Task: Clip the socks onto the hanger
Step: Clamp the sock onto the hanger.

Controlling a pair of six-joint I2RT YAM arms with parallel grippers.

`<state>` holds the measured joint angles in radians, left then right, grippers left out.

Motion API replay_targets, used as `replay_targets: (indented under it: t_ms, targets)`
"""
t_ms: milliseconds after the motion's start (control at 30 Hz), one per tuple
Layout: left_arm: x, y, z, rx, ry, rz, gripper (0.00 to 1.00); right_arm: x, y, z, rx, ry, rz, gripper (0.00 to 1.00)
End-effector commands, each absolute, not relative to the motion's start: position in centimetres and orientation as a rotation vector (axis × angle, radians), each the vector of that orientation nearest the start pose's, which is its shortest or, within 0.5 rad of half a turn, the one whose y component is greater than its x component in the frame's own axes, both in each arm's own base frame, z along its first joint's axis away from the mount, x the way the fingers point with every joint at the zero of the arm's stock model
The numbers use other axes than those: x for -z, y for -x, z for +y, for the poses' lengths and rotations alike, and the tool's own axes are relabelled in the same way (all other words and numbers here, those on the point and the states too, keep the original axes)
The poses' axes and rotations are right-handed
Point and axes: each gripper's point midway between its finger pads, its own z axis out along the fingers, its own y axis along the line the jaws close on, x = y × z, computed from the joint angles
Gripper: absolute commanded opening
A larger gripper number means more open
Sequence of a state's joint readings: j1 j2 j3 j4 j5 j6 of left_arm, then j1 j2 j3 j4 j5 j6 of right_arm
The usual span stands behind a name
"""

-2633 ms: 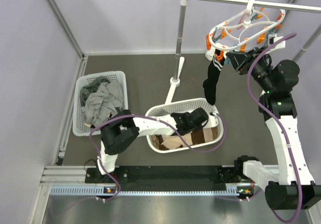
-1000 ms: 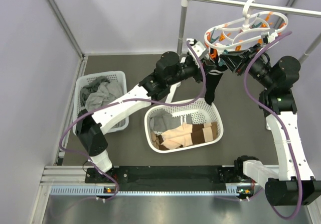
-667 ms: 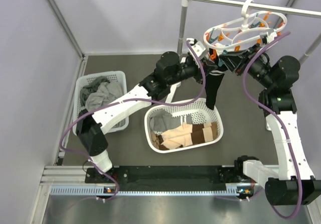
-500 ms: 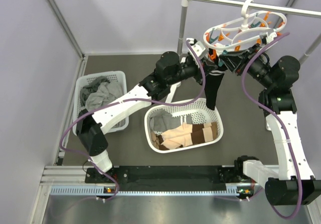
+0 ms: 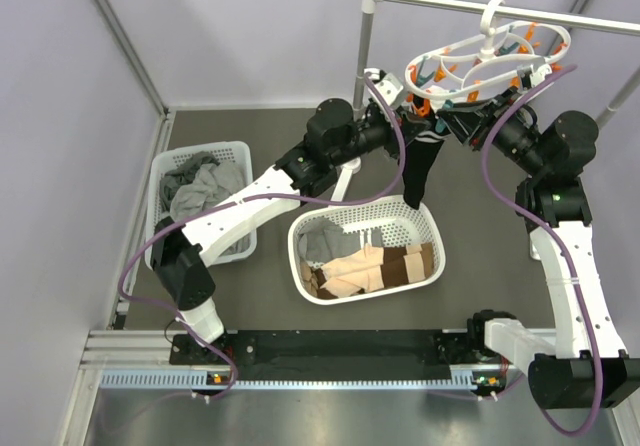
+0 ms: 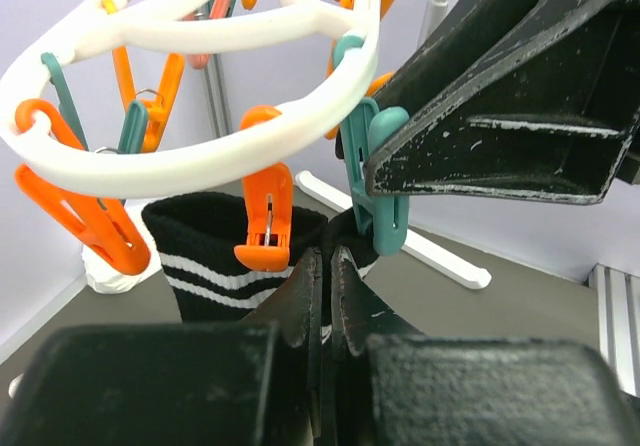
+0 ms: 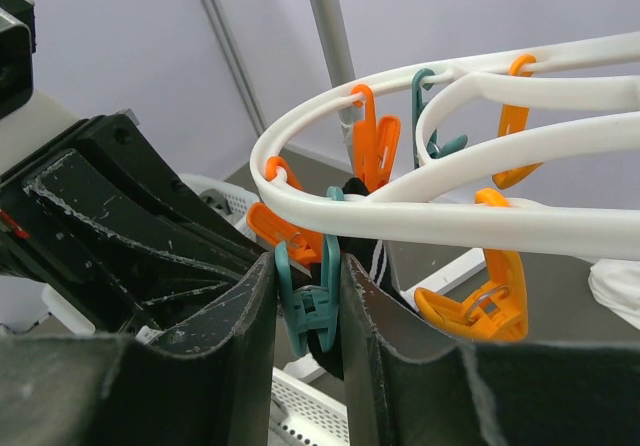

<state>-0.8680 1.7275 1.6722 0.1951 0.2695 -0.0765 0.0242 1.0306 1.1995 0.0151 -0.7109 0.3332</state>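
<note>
Black knit, long and soft: the black sock (image 5: 421,171) w/ white cuff stripes hangs just under the white plastic oval hanger (image 6: 200,158), toe down at the far rim of the white mesh basket (image 5: 395,228). Left gripper (image 6: 325,266) is pressed together, pinching the sock's cuff beside an orange peg (image 6: 265,216). Right gripper (image 7: 310,306) is nearly closed, fingers (image 7: 250,346) squeezing a teal peg (image 7: 305,314) on the hanger's ring. Tan socks (image 5: 370,266) lie in the basket.
</note>
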Motion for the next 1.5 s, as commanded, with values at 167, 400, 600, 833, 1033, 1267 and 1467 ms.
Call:
replay_targets:
  t_ms: [167,400,600,833,1033,1267,1467]
  targets:
    - [-48.6,-30.3,-44.3,1.035,-0.719,1.101,0.00,-45.5,-29.8,14.4,-0.816,0.473,1.375,0.00]
    - [-50.3,-29.6,-43.6,1.075,-0.680,1.069,0.00,-45.4,-29.6,14.6,-0.829,0.489,1.368,0.00]
    - [-51.5,-28.9,-43.7,1.128,-0.672,1.033,0.00,-45.4,-29.5,14.7,-0.830,0.498,1.362,0.04]
    - [-50.5,-29.2,-43.8,1.113,-0.677,1.054,0.00,-45.8,-29.3,14.5,-0.816,0.499,1.359,0.43]
    - [-48.9,-29.9,-43.9,1.071,-0.686,1.085,0.00,-46.9,-28.4,14.2,-0.788,0.493,1.360,0.66]
    - [-47.3,-32.2,-43.0,0.997,-0.663,1.140,0.03,-47.6,-27.5,12.4,-0.665,0.422,1.420,0.78]
    - [-46.9,-33.4,-41.9,0.959,-0.657,1.150,0.04,-47.0,-27.8,9.3,-0.471,0.321,1.482,0.79]
